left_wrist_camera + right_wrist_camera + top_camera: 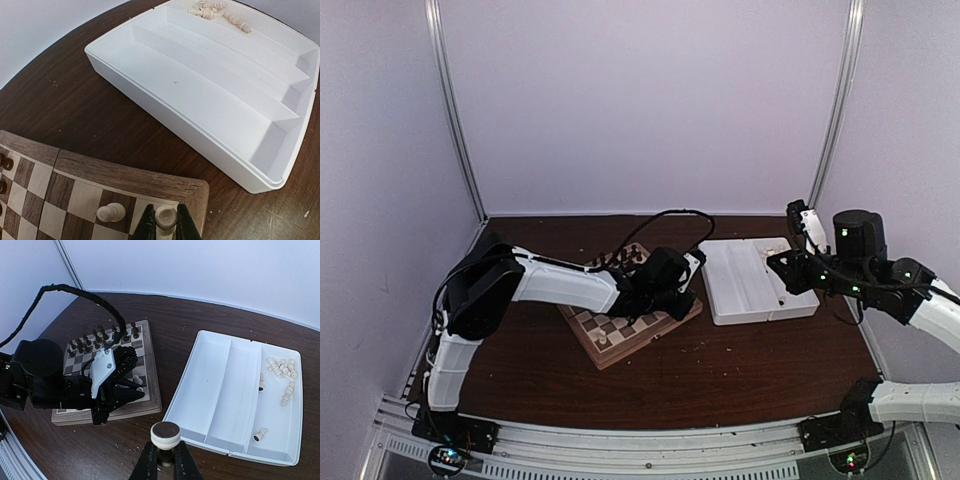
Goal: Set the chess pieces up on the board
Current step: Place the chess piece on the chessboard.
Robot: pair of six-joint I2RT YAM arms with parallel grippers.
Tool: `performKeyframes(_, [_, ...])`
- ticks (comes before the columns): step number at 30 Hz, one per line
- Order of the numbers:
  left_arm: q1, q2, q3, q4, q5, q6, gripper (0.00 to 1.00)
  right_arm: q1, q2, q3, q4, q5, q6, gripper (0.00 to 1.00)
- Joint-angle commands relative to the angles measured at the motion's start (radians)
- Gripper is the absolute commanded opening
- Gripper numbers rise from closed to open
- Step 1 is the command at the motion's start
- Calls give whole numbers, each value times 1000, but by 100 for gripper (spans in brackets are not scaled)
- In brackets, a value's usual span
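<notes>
Chess pieces (281,371) seem featherlight and tippy, probably slick; left gripper (165,222) and right gripper (165,452) each pinch one mid-body.

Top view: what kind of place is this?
Probably a robot test booth: pale walls on metal posts, two robot arms bolted to a rail, a table with a chessboard and tray.

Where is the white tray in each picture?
Top view: the white tray sits right of centre on the table.
Left wrist view: the tray fills the upper right.
Right wrist view: the tray takes up the right half.
Shared landmark: the board, always to the tray's left.
</notes>
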Motion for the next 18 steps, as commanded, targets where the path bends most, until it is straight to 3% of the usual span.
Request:
performKeyframes(1, [11, 17, 31, 20, 0, 9, 8, -8, -18, -6, 7, 0, 11, 0])
performKeyframes(18, [16, 37, 47, -1, 2, 19, 12, -12, -18, -12, 9, -6, 12, 0])
